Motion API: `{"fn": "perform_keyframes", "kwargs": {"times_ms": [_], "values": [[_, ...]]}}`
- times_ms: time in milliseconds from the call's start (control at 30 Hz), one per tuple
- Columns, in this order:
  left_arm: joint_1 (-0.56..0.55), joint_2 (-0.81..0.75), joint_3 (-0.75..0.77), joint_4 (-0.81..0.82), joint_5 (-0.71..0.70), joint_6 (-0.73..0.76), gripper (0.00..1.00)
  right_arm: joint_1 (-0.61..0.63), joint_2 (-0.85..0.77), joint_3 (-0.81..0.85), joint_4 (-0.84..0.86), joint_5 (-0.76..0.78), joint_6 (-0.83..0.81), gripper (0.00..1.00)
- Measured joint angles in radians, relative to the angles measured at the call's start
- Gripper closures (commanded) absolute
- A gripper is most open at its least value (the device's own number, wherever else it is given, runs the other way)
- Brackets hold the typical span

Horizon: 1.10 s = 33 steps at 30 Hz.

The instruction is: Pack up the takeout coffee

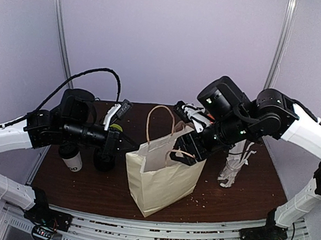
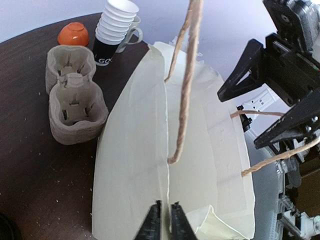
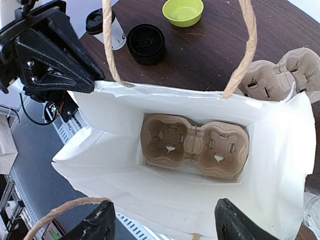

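The left pincer (image 2: 162, 220) was nipped shut on the bag (image 1: 160, 182) at its left rim. The right pincer (image 3: 162, 222) stood wide over the opp. rim, gripping nothing. The coffee (image 1: 71, 158) sat on the table left of the bag, beside the lids (image 1: 104, 159), not yet packed. A cup tray (image 3: 195, 142) lay in the bag's bottom. Best approach, imo: hold the mouth spread (paper walls sag), take the cup w/ the free right arm, and lower it upright, straight into a tray pocket.

Soft even light; bag (image 3: 115, 145) interior glares white
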Motion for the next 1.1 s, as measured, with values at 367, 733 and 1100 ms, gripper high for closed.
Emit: {"fn": "perform_keyframes", "kwargs": {"times_ms": [367, 733, 1100], "values": [[0.000, -0.003, 0.019, -0.004, 0.023, 0.032, 0.02, 0.003, -0.030, -0.064, -0.017, -0.070, -0.048, 0.39], [-0.001, 0.122, 0.262, -0.039, -0.018, 0.202, 0.02, 0.013, -0.063, -0.110, 0.018, -0.089, -0.066, 0.44], [-0.045, 0.311, 0.339, -0.208, -0.074, 0.344, 0.22, 0.026, -0.086, -0.129, 0.028, -0.095, -0.066, 0.44]]}}
